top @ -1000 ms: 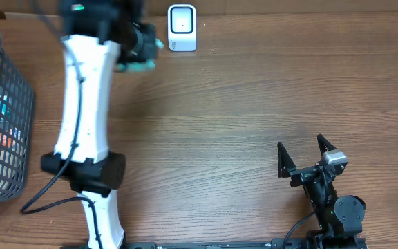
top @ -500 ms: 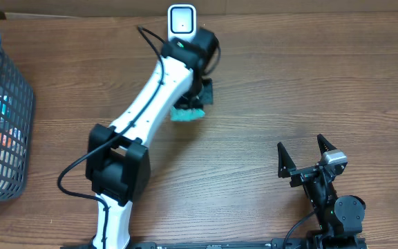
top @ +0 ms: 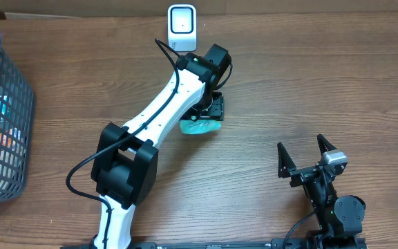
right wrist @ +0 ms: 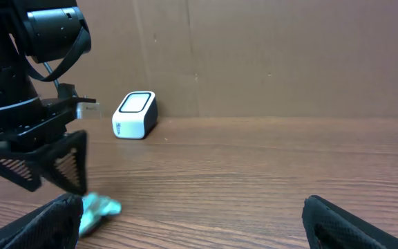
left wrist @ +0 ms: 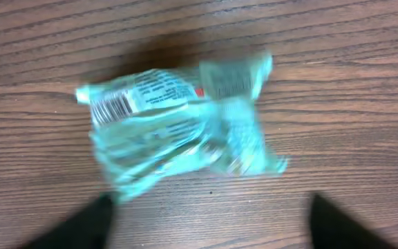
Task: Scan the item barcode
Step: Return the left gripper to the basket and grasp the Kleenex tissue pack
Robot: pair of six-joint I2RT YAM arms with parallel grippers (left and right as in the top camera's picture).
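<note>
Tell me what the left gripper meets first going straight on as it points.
Most likely the teal packet dropping toward the table, straight ahead of the left gripper with its open fingers; depth is unclear.

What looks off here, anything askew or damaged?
The teal packet is dropping, crumpled, toward the table under the open left gripper, unheld and apart from the scanner. Its barcode faces up. Nothing looks spilled or broken.
</note>
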